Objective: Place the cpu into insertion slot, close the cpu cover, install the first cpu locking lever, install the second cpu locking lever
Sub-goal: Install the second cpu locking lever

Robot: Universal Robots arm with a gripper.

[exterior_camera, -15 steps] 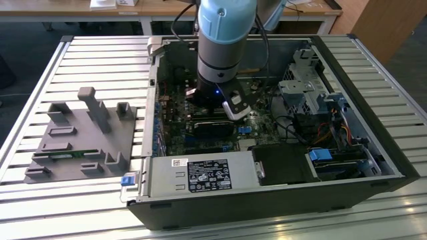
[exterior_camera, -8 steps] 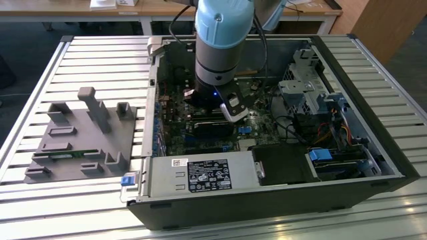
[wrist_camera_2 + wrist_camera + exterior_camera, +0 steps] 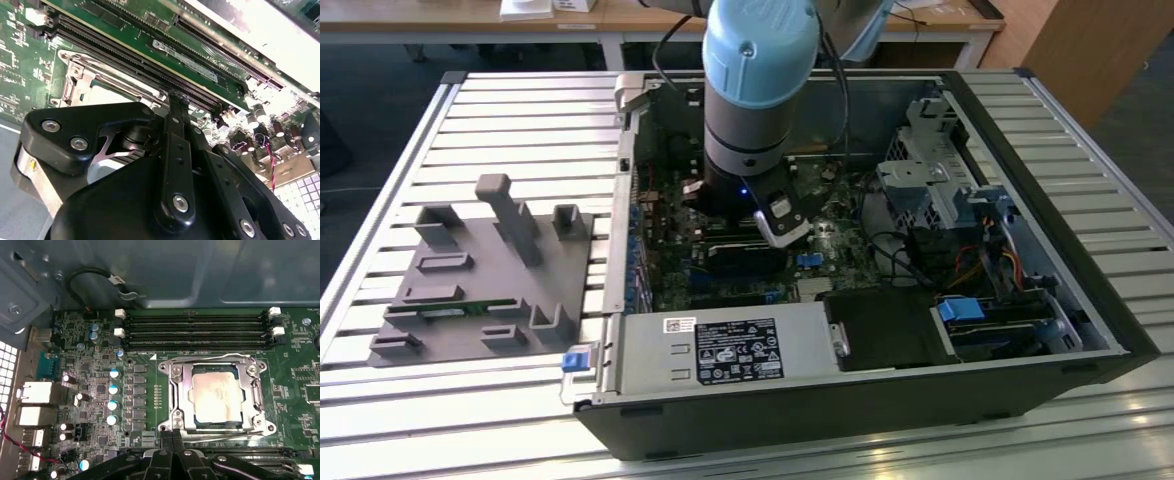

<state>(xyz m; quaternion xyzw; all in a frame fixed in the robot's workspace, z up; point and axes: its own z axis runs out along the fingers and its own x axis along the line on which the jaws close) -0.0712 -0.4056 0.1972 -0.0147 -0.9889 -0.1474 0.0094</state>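
- Leftmost in the exterior view, a grey plastic fixture block with upright posts (image 3: 487,270) rests on the slatted metal table (image 3: 400,160), beside the case.
- Next, the open black computer case (image 3: 854,400) lies on its side, its green motherboard (image 3: 720,270) exposed.
- Over the board, the light-blue and black robot arm (image 3: 754,80) points down, with the black gripper (image 3: 172,437) low at the socket's edge.
- Its fingers (image 3: 175,130) are pressed together with no gap and hold nothing.
- Just beyond them in the first wrist view, the dull silver-grey square cpu (image 3: 217,397) sits in the black-framed insertion slot (image 3: 191,395).
- Around the chip, the thin silver metal cpu cover (image 3: 182,390) lies flat and closed.
- Beyond the socket run long black memory slots (image 3: 195,330).
- Further right in the exterior view, a silver drive cage (image 3: 927,190) stands inside the case.
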